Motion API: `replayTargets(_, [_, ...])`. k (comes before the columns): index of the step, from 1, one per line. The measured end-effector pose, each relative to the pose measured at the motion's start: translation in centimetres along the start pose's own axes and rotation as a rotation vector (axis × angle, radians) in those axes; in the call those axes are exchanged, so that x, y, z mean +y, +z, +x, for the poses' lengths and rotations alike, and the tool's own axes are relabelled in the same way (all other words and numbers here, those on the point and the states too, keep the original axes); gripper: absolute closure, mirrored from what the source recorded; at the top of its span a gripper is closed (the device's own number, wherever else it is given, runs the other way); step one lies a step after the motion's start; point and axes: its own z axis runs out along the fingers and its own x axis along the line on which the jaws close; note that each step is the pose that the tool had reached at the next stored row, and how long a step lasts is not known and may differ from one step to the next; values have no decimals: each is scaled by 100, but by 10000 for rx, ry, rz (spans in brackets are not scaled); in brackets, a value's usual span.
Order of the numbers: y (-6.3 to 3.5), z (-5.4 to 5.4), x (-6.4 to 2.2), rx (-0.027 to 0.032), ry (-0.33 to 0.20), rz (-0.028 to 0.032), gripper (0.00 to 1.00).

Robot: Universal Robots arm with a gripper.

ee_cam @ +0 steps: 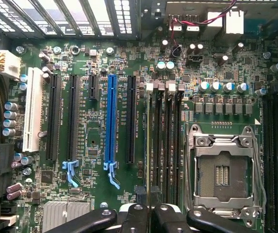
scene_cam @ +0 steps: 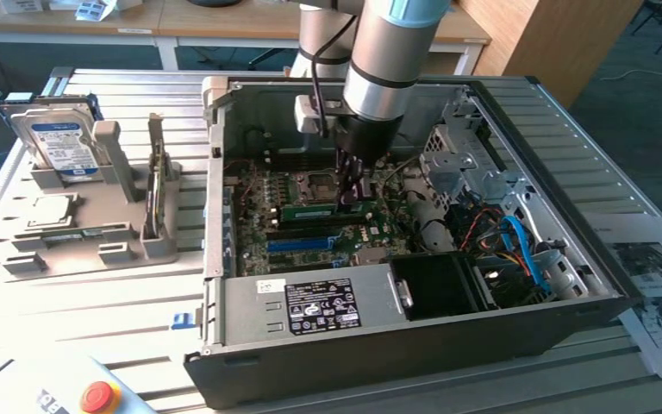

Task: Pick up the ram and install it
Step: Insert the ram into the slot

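Open black desktop computer case (scene_cam: 423, 349) lies on its side on a slatted aluminium table (scene_cam: 90, 302). Inside it is a green motherboard (scene_cam: 256, 220) with a long blue expansion slot (ee_cam: 111, 116), a white expansion slot (ee_cam: 32, 109) and an empty metal-framed processor socket (ee_cam: 223, 170). A silver power supply box with a black label (scene_cam: 308, 306) sits at the case's near edge, with a blue flat cable (scene_cam: 521, 246) towards the exterior view's right. A grey plastic holder (scene_cam: 113, 246) beside the case carries an upright silver hard drive with a blue-white label (scene_cam: 65, 147) and a flat square silver processor chip (scene_cam: 53, 210). A red round button (scene_cam: 99, 397) is near the front. Printed paper sheets (scene_cam: 653, 267) lie at the exterior view's right.
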Motion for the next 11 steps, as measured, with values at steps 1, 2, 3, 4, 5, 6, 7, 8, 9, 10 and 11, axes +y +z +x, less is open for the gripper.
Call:
replayTargets(1, [2, 0, 0, -1, -1, 0, 88])
replayTargets(2, [3, 0, 0, -1, 0, 1, 88])
replayTargets(3, [5, -1, 2, -2, 0, 0, 88])
replayTargets(4, [6, -3, 4, -2, 2, 1, 88])
replayTargets(5, [7, -3, 5, -1, 1, 1, 88])
replayTargets(6, [8, -4, 6, 0, 0, 1, 88])
replayTargets(7, [9, -5, 8, 0, 0, 0, 88])
replayTargets(8, [9, -5, 8, 0, 0, 0, 88])
replayTargets(9, [12, -7, 11, 0, 0, 0, 88])
replayTargets(10, [12, -8, 17, 0, -1, 0, 88])
replayTargets(11, [12, -8, 17, 0, 0, 0, 88])
